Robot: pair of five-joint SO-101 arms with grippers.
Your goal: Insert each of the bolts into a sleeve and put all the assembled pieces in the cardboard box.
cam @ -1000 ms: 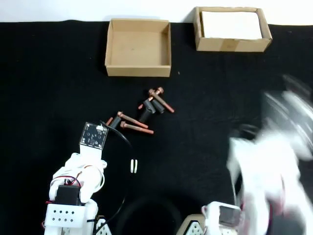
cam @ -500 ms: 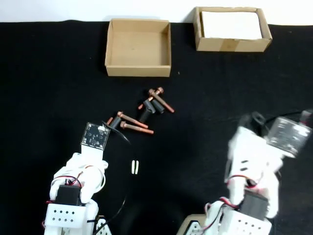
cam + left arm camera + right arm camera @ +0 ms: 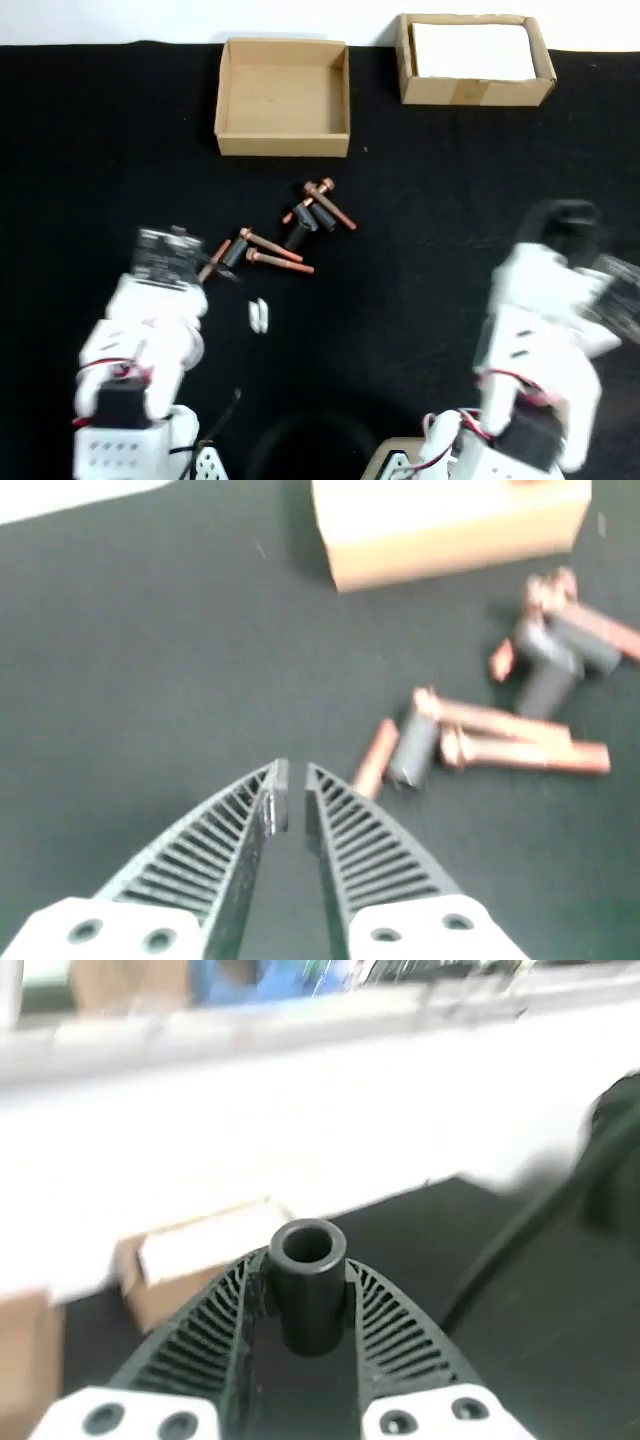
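Sleeve (image 3: pixel 308 1310), pinched in the right tool (image 3: pixel 305 1265), lies lengthwise between its jaws, open bore facing the wrist camera; left tool (image 3: pixel 295 778), nearly pressed together, points toward scattered bolts (image 3: pixel 520 752).

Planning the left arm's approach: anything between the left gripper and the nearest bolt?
Nothing in the way. In the left wrist view, the stretch from the left gripper to the nearest bolt is bare black table.
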